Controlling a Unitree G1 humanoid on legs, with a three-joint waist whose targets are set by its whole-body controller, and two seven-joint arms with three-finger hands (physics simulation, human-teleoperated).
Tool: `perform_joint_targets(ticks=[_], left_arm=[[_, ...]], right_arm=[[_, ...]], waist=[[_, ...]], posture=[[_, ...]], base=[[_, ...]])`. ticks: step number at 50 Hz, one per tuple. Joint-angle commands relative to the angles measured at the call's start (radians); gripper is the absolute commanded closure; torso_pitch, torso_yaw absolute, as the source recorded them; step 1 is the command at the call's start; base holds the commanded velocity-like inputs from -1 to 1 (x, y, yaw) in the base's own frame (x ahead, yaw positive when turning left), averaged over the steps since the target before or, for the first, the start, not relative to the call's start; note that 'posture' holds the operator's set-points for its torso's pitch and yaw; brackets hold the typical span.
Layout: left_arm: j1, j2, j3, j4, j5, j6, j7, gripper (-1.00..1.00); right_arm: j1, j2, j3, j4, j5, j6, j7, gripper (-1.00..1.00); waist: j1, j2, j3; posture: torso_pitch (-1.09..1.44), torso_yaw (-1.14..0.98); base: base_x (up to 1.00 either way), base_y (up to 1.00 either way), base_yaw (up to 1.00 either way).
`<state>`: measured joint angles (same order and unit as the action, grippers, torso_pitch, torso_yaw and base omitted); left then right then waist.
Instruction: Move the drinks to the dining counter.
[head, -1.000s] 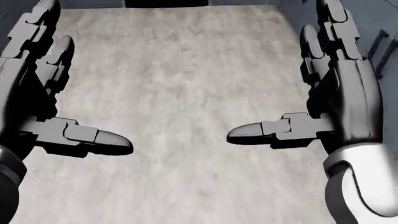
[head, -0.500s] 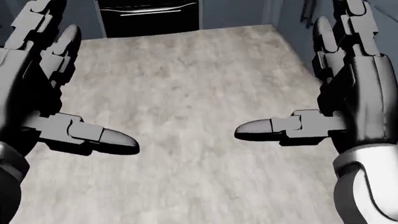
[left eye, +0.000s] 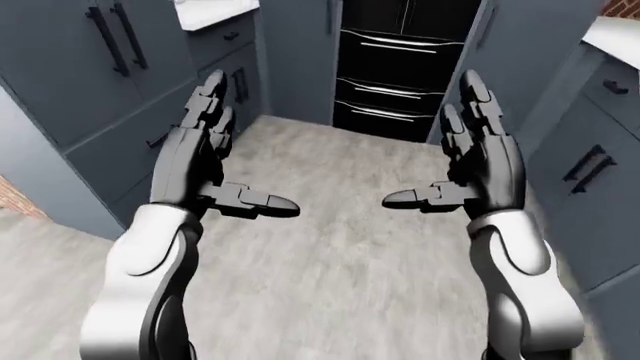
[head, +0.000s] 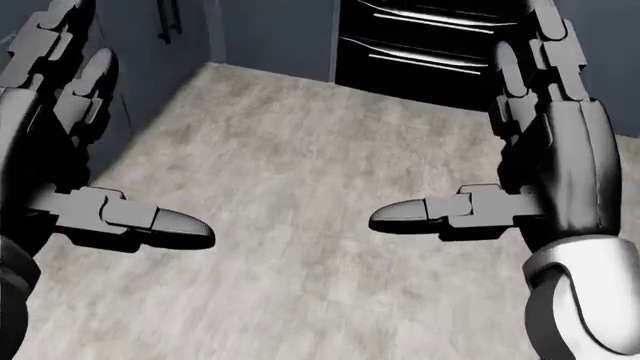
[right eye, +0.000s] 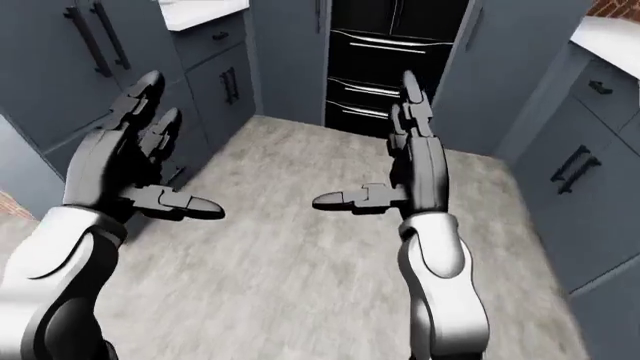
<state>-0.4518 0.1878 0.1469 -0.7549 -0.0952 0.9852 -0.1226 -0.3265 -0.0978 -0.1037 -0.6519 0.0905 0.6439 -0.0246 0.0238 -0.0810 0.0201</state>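
No drinks show in any view. My left hand is raised at the left of the left-eye view, open, fingers straight up and thumb pointing inward, holding nothing. My right hand mirrors it on the right, also open and empty. Both hands hover over a grey stone-look floor.
A black fridge with drawer handles stands at the top centre. Dark blue-grey cabinets line the left, more cabinets line the right. White countertop corners show at the top left and at the top right edge.
The whole picture has shifted: the camera turned, so the black appliance moved from the top centre-left to the top right and a cabinet came in at the top left. Both hands stay open.
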Motion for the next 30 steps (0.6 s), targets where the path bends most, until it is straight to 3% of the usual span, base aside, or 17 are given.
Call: perform_joint_targets(ticks=[1,2,3,4,6,8,10,12,13,16,19,20,21,22,24,27,30], left_arm=[[-0.017,0.005,0.003,-0.006,0.001,-0.016,0.001,-1.0],[-0.021,0.004,0.003,-0.009,0.0,-0.011,0.003,-1.0],[-0.021,0.004,0.002,-0.008,0.0,-0.011,0.003,-1.0],[-0.019,0.004,0.001,-0.008,0.001,-0.015,0.002,-1.0],[-0.023,0.005,0.003,-0.008,0.0,-0.011,0.001,-1.0],[-0.025,0.005,0.002,-0.01,0.001,-0.006,0.002,-1.0],[-0.028,0.006,0.002,-0.014,0.002,0.0,0.003,-1.0],[-0.028,0.005,0.001,-0.013,0.002,-0.001,0.003,-1.0],[-0.026,0.005,0.0,-0.012,0.003,-0.004,0.003,-1.0],[-0.018,0.001,-0.004,-0.013,0.005,-0.009,0.004,-1.0],[-0.02,0.001,-0.002,-0.009,0.005,-0.012,0.002,-1.0],[-0.021,0.001,-0.002,-0.008,0.005,-0.012,0.001,-1.0],[-0.021,0.001,-0.001,-0.008,0.005,-0.012,0.001,-1.0],[-0.019,0.001,-0.003,-0.008,0.006,-0.015,0.001,-1.0],[-0.022,0.001,-0.001,-0.013,0.005,-0.006,0.001,-1.0],[-0.026,0.001,-0.001,-0.013,0.005,-0.005,0.002,-1.0],[-0.018,0.0,-0.004,-0.008,0.007,-0.016,0.001,-1.0]], right_arm=[[-0.016,-0.001,0.004,-0.017,0.0,-0.023,0.001,-1.0],[-0.018,-0.002,0.003,-0.014,-0.002,-0.022,-0.001,-1.0],[-0.021,-0.003,0.002,-0.018,-0.003,-0.014,-0.002,-1.0],[-0.021,-0.004,0.002,-0.023,-0.003,-0.009,-0.002,-1.0],[-0.023,-0.003,-0.004,-0.019,0.004,-0.012,-0.001,-1.0],[-0.026,-0.004,-0.006,-0.018,0.009,-0.006,-0.004,-1.0],[-0.026,-0.008,-0.004,-0.018,0.008,-0.012,-0.001,-1.0],[-0.028,-0.01,-0.006,-0.025,0.009,-0.007,-0.002,-1.0],[-0.026,-0.011,-0.004,-0.024,0.006,-0.012,0.0,-1.0],[-0.013,-0.012,0.012,-0.025,-0.013,-0.028,0.017,-1.0],[-0.016,-0.009,0.011,-0.024,-0.019,-0.028,0.022,-1.0],[-0.017,-0.008,0.009,-0.022,-0.02,-0.029,0.023,-1.0],[-0.016,-0.007,0.009,-0.025,-0.022,-0.028,0.023,-1.0],[-0.011,-0.006,0.009,-0.02,-0.025,-0.036,0.025,-1.0],[-0.013,-0.004,0.004,-0.027,-0.023,-0.028,0.025,-1.0],[-0.014,-0.005,0.005,-0.028,-0.024,-0.028,0.026,-1.0],[-0.013,-0.004,0.008,-0.031,-0.027,-0.027,0.026,-1.0]], waist=[[0.006,-0.007,-0.007],[-0.007,0.036,-0.01],[0.019,0.053,0.006],[0.025,0.12,-0.018],[0.012,0.129,0.018],[0.017,0.145,-0.007],[0.0,0.141,-0.013],[-0.005,0.131,0.036],[-0.01,0.138,0.037],[-0.008,0.137,-0.018],[-0.008,0.08,-0.035],[-0.017,0.023,-0.037],[-0.014,0.063,0.002],[-0.009,0.053,0.041],[-0.025,0.032,-0.008],[-0.031,0.021,0.004],[-0.038,0.023,-0.019]], posture=[[0.0,0.0],[0.0,0.0],[0.0,0.0],[0.0,0.0],[0.0,0.0],[0.0,0.0],[0.0,0.0],[0.0,0.0],[0.0,0.0],[0.0,0.0],[0.0,0.0],[0.0,0.0],[0.0,0.0],[0.0,0.0],[0.0,0.0],[0.0,0.0],[0.0,0.0]], base=[[0.65,0.0,0.91],[0.55,0.68,0.0],[0.48,0.43,0.0],[0.44,0.23,0.0],[0.34,0.0,0.0],[0.06,0.0,0.0],[0.31,-0.2,0.0],[0.97,-0.27,0.0],[1.0,-0.24,0.0],[1.0,-0.1,0.0],[1.0,-0.03,0.0],[1.0,-0.02,0.0],[1.0,-0.02,0.0],[1.0,-0.02,0.0],[1.0,0.0,0.0],[1.0,0.0,0.0],[1.0,0.0,0.0]])
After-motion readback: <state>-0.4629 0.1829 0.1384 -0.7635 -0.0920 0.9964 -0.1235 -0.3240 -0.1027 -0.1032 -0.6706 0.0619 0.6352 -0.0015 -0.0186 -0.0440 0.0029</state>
